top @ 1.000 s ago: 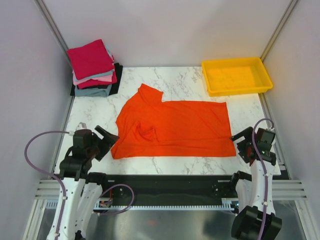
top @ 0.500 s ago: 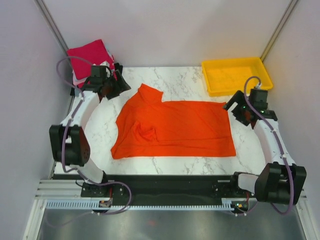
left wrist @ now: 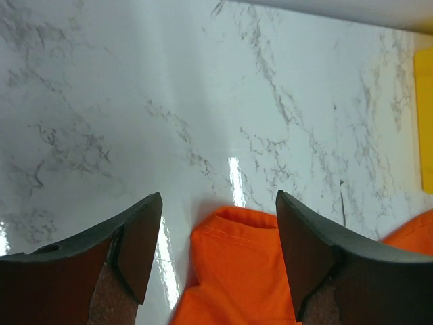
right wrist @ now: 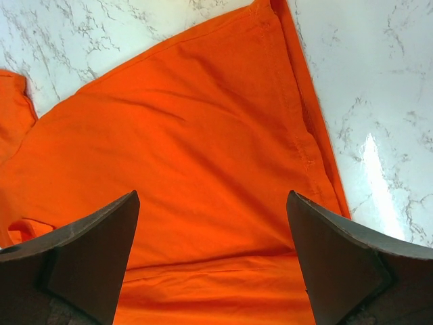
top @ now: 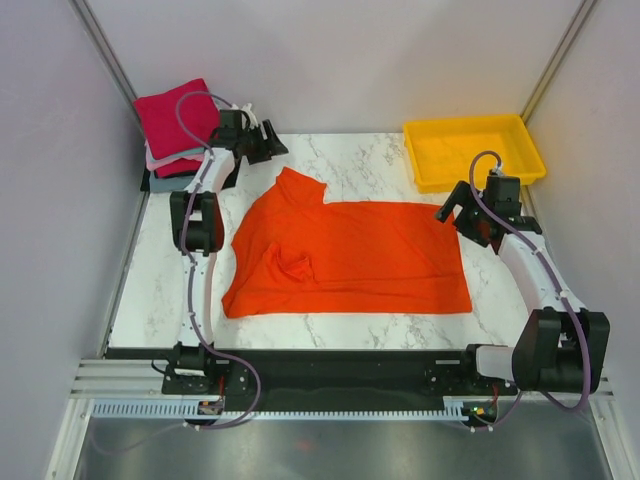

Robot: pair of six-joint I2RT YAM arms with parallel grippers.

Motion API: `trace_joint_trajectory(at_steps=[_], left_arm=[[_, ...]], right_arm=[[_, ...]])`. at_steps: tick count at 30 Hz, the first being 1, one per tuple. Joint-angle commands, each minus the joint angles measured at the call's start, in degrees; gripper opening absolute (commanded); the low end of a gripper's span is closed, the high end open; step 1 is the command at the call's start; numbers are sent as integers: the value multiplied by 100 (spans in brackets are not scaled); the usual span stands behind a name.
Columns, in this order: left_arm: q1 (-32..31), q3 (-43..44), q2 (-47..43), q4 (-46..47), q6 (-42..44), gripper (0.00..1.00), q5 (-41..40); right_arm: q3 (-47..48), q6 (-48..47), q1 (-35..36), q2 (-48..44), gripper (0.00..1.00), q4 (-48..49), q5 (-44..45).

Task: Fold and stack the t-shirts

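Orange-red t-shirt [top: 350,255] lies spread flat mid-desk [top: 340,150]. I see the left gripper [left wrist: 218,198] agape and empty above its far sleeve, and the right gripper [right wrist: 213,196] spread wide, empty, over its right hem. Folded t-shirts [top: 182,120] sit stacked at the far-left corner.

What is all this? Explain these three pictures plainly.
Two robot arms are bolted at the near edge of a marble table. One picture looks down from above and behind; the other two come from a camera on each wrist. An orange t-shirt lies spread out, folded t-shirts are stacked far left, a yellow tray sits far right. The left gripper hovers at the shirt's far sleeve, the right gripper over its far right corner. Both are open, holding nothing.
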Motion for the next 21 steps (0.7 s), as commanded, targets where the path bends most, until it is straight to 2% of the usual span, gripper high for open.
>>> trace_joint_trajectory(at_steps=[1, 5, 8, 11, 14, 19, 21], left_arm=[[-25, 225, 181, 178, 12, 75, 566], [-113, -389, -107, 336, -6, 71, 628], [-253, -1442, -477, 740, 169, 71, 409], [-341, -1577, -505, 767, 127, 70, 408], [-359, -1674, -478, 776, 21, 63, 347], [-447, -1780, -513, 776, 56, 57, 110], [-456, -1762, -505, 785, 73, 52, 57]], right_arm=[[18, -229, 34, 92, 98, 221, -14], [45, -247, 25, 224, 98, 282, 21], [19, -238, 25, 330, 98, 370, 21], [-43, -229, 25, 357, 98, 405, 56], [-69, -238, 34, 339, 98, 405, 100], [-113, -256, 25, 286, 98, 388, 162], [-131, -264, 25, 286, 98, 370, 162]])
